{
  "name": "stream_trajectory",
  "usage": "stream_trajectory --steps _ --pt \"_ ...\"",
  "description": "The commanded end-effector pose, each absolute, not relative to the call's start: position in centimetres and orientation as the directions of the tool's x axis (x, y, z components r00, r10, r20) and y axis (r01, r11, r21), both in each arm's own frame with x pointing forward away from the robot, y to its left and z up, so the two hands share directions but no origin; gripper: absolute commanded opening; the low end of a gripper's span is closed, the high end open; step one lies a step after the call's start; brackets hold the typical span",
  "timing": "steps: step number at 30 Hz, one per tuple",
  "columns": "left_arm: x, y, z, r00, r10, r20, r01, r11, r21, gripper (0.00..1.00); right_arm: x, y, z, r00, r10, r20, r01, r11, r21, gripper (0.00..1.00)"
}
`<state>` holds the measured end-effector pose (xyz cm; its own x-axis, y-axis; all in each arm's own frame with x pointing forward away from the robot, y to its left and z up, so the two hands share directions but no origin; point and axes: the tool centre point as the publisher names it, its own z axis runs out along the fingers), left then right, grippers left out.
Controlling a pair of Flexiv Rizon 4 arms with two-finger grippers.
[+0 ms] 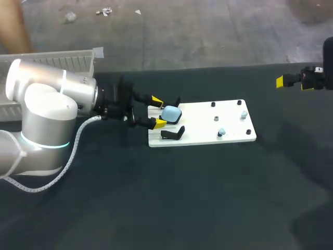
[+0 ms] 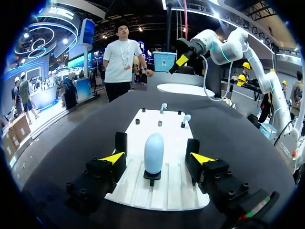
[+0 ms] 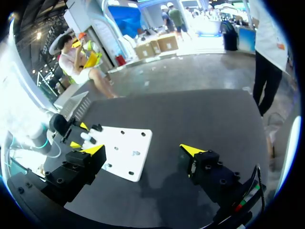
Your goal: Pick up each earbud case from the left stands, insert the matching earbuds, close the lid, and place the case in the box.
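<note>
Clearly the job is at its first step; the pale blue case (image 1: 170,114) sits on its black stand (image 2: 151,177) at the left end of the white board (image 1: 208,136), not yet lifted. The left gripper (image 1: 157,111) is spread wide around it, one yellow-tipped finger on each side; the left wrist view shows a gap between each finger and the case, so nothing is gripped.

A second stand (image 1: 173,134) just beside the first has nothing on it; whether its case is already in the box I cannot tell, since the box (image 1: 52,60), behind the left arm at the far left, shows only its ribbed wall and not its inside.

Two earbuds (image 1: 243,113) stand on pegs at the right end of the board, well apart from the case; neither is inserted.

The right gripper (image 1: 293,83) hangs above the dark table (image 1: 182,198) off the board's right end, well apart from everything; its fingers are wide and hold nothing.

By my reading nearly all the work on this case is left: close on it and lift it, get the earbuds in, shut the lid, carry it to the box. The lid looks shut now, though I cannot be sure.
</note>
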<state>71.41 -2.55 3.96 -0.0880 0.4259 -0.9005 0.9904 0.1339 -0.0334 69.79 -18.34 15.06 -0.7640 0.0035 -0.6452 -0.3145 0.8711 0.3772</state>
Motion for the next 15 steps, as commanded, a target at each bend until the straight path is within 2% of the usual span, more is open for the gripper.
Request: stream_trajectory --steps 1,7,15 --pt "71.7 -3.0 3.5 -0.086 0.420 -0.904 0.992 0.124 -0.036 0.84 69.9 -18.4 15.0 -0.764 0.003 -0.646 -0.317 0.870 0.379 1.00" --pt "71.9 -3.5 3.1 -0.087 0.415 -0.906 0.992 0.115 -0.043 0.80 69.9 -18.4 15.0 -0.764 0.003 -0.646 -0.317 0.870 0.379 1.00" --pt "72.0 -4.1 2.6 -0.087 0.410 -0.908 0.994 0.100 -0.050 0.71 69.9 -18.4 15.0 -0.764 0.003 -0.646 -0.317 0.870 0.379 1.00"
